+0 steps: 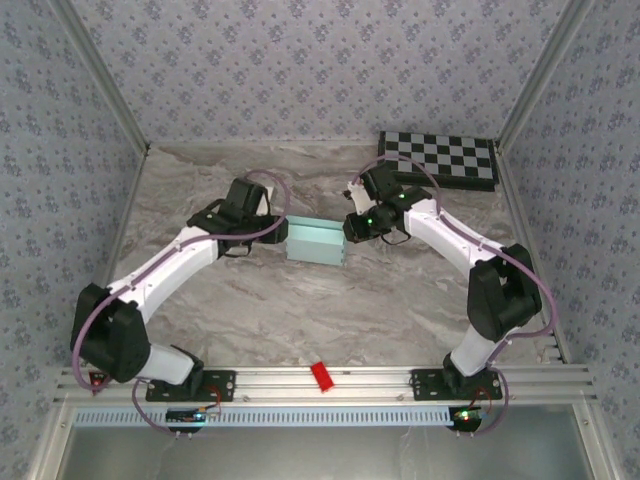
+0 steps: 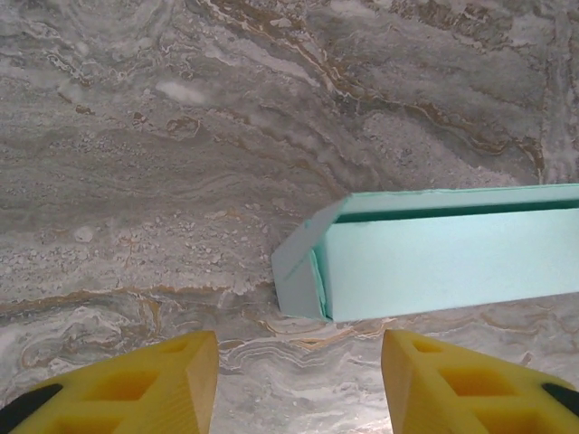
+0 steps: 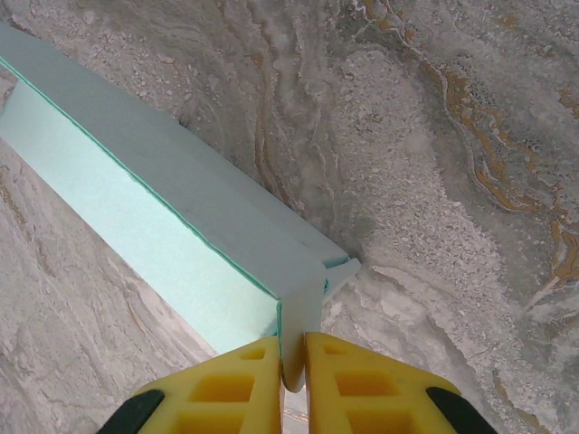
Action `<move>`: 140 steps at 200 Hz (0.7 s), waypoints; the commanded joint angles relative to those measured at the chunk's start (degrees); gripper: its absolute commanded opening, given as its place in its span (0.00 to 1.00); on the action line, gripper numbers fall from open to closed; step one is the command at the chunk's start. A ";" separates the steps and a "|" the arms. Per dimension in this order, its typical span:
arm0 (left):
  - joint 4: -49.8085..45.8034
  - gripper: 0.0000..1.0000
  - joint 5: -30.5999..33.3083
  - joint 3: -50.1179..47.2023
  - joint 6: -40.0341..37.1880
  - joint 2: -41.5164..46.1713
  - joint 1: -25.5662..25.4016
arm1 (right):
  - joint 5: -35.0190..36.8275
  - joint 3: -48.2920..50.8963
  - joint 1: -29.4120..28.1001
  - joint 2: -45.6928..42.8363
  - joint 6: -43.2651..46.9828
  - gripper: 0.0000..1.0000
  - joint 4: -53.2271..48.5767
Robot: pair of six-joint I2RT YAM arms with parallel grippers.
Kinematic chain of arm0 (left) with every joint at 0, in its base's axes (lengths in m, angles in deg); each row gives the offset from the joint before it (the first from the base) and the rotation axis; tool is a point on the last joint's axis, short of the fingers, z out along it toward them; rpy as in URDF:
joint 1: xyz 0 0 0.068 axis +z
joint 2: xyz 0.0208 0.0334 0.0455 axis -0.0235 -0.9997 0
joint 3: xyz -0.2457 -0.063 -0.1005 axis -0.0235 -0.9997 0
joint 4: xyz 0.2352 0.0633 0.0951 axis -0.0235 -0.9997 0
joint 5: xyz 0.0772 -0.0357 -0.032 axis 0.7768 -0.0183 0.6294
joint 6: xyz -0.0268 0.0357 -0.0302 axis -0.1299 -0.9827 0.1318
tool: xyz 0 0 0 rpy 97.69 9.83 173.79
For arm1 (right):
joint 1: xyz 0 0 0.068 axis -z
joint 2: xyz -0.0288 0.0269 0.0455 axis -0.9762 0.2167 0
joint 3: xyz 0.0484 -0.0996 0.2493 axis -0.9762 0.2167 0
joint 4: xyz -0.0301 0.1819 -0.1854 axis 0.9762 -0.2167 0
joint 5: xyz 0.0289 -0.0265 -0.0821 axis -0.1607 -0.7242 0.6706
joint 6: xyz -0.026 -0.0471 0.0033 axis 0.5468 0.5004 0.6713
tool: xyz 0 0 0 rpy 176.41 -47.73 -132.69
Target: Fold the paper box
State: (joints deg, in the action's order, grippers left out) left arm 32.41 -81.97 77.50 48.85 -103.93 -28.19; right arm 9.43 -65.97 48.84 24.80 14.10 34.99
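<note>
Yellow fingers of our right gripper are nearest. They are pressed together on a thin end flap of the paper box, so that hand holds the box by its right end. Our left gripper stands with its jaws apart and nothing between them; the box's left end lies just beyond the fingertips and does not touch them. The box is held above the marble-patterned table between the two wrists, and a dark slit runs along its top edge in the left wrist view. We judge it very light thin card, stiff along the creases but easy to dent, and likely to slide on the smooth table if pushed from one side alone. The best hold, we think, is on the flaps and edges at the ends, pinched flat, not across the hollow body, which could crush. An angled flap at the left end looks not yet tucked. A checkerboard lies well apart at the far right corner, and a small red piece sits on the near rail; neither stands in the way.
</note>
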 commanded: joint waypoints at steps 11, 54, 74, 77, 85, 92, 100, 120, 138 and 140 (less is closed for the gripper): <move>0.00 0.51 -5.06 3.86 -4.48 -3.43 1.54 | 1.05 -2.53 -0.35 1.01 1.51 0.15 -2.22; 0.64 0.40 -8.88 5.82 -5.21 -7.15 1.77 | 1.08 -2.90 -0.43 1.37 1.68 0.15 -2.34; 0.74 0.34 -9.85 6.33 -4.90 -7.92 1.77 | 1.29 -2.79 -0.45 1.41 1.69 0.15 -2.37; 0.64 0.34 -9.94 6.31 -4.81 -8.04 1.77 | 1.36 -2.79 -0.45 1.48 1.64 0.15 -2.37; 0.52 0.29 -10.00 6.28 -4.46 -8.15 1.77 | 1.34 -2.79 -0.45 1.44 1.72 0.15 -2.36; 0.53 0.27 -10.15 6.15 -4.20 -8.25 1.77 | 1.36 -2.79 -0.45 1.50 1.64 0.15 -2.29; 0.53 0.26 -10.21 6.01 -3.83 -8.23 1.77 | 1.39 -2.86 -0.45 1.44 1.55 0.15 -2.24; 0.51 0.24 -10.36 5.30 -2.85 -8.18 1.77 | 1.25 -2.95 -0.50 1.46 1.34 0.15 -2.01; 0.59 0.23 -10.34 4.90 -1.89 -7.95 1.79 | 1.20 -2.96 -0.54 1.61 1.20 0.15 -1.96; 0.66 0.23 -10.40 4.77 -1.74 -7.88 1.77 | 1.23 -2.96 -0.58 1.60 1.17 0.15 -1.93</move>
State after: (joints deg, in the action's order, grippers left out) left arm 32.58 -91.04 82.00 45.49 -111.75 -26.62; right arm 9.99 -67.04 48.78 25.48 14.95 34.29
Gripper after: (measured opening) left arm 0.238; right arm 0.150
